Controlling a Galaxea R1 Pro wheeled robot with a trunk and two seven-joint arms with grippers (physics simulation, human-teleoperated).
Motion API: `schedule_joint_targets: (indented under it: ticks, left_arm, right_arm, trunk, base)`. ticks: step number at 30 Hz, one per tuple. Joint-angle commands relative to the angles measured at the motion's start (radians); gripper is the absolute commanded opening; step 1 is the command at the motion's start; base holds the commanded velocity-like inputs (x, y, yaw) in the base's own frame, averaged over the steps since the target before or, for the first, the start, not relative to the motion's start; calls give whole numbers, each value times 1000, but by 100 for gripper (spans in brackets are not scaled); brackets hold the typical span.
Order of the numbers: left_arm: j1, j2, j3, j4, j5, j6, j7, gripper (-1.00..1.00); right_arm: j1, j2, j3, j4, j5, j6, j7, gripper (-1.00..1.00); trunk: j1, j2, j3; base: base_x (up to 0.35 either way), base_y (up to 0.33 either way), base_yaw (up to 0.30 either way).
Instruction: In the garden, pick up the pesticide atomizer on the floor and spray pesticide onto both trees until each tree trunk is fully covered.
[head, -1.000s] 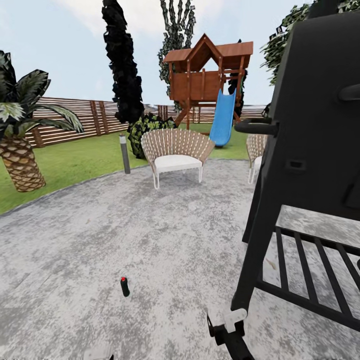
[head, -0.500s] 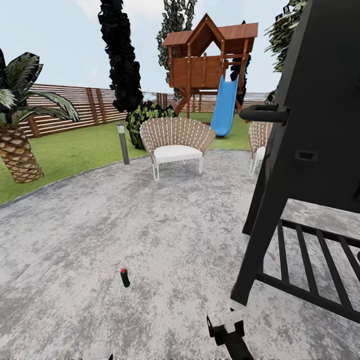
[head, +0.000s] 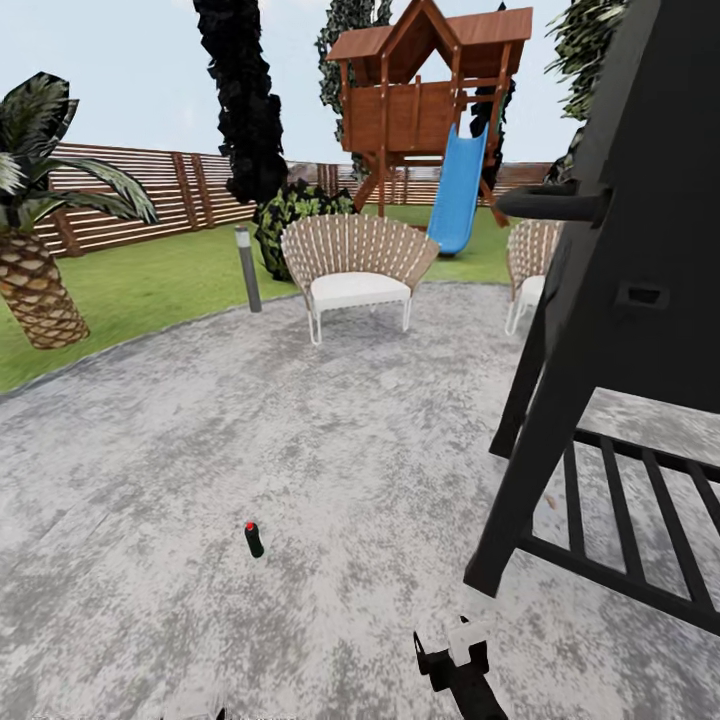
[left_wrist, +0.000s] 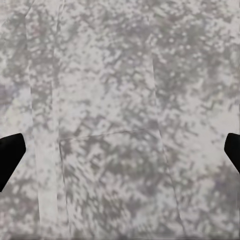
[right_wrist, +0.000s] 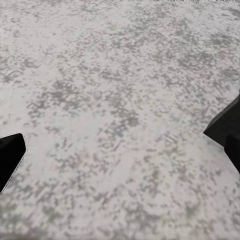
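The pesticide atomizer (head: 253, 538), a tiny dark bottle with a red top, stands on the mottled grey stone floor (head: 300, 450) ahead of me, slightly to the left. My right arm (head: 455, 662) pokes in at the lower edge, to the right of the bottle and well apart from it. The left gripper (left_wrist: 120, 155) hangs open over bare paving, its dark fingertips (left_wrist: 9, 155) far apart. Over the same paving, the right gripper (right_wrist: 120, 145) is also open and holds nothing. Patchy green tree crowns (head: 350, 25) rise behind the playset, with their trunks hidden.
A tall black grill (head: 640, 300) with a slatted lower shelf stands close on the right. Two wicker chairs (head: 355, 268) sit at the paving's far edge beside a short lamp post (head: 247, 268). A palm (head: 35, 290), lawn, slat fence and playset with blue slide (head: 455, 190) lie beyond.
The whole picture has shifted a little, so the camera has moved. The atomizer stays in its place on the paving, and both grippers stay open.
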Motion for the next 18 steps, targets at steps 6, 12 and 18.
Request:
schedule_joint_targets:
  ticks: [6, 12, 18]
  left_arm:
    - [-4, -2, 1, -10, -1, -3, -1, 100]
    - [-12, -7, 2, -17, 0, -2, 0, 100]
    - [-53, -12, 4, -9, 1, 0, 0, 100]
  right_arm:
    - [0, 0, -2, 0, 6, -3, -1, 100]
    - [0, 0, -1, -1, 7, -3, 2, 100]
    - [0, -1, -2, -4, 34, -3, 6, 100]
  trunk:
    - [0, 0, -1]
    - [0, 0, -1]
    - [0, 0, -1]
  base:
    - [0, 0, 248]
    - [0, 0, 162]
    - [156, 0, 21]
